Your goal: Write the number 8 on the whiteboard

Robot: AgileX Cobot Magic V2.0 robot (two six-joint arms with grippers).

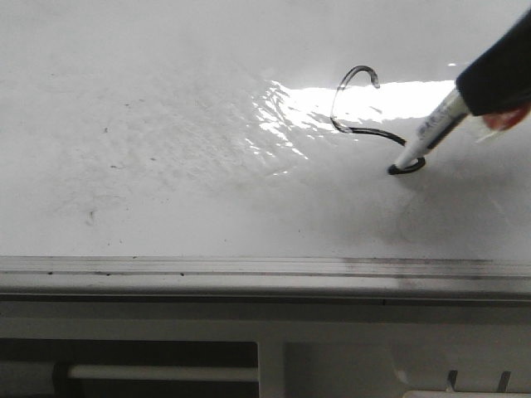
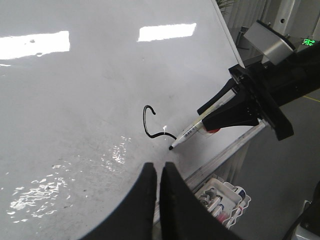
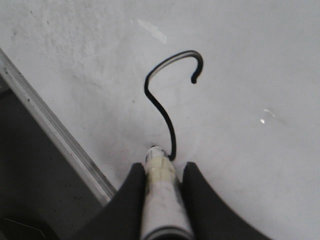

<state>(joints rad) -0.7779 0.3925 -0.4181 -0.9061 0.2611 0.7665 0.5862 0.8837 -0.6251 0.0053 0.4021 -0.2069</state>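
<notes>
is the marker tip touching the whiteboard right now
Touching. In the front view the marker tip sits on the whiteboard at the end of the black line, no gap; the left wrist view agrees.

Grey floor (image 2: 280,190) lies beside the table; a white tray (image 2: 222,197) of markers sits below; ceiling-light glare overhead.

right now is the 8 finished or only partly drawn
Partly drawn: the number 8 is only an open hooked curve, and the marker tip touches the whiteboard.
</notes>
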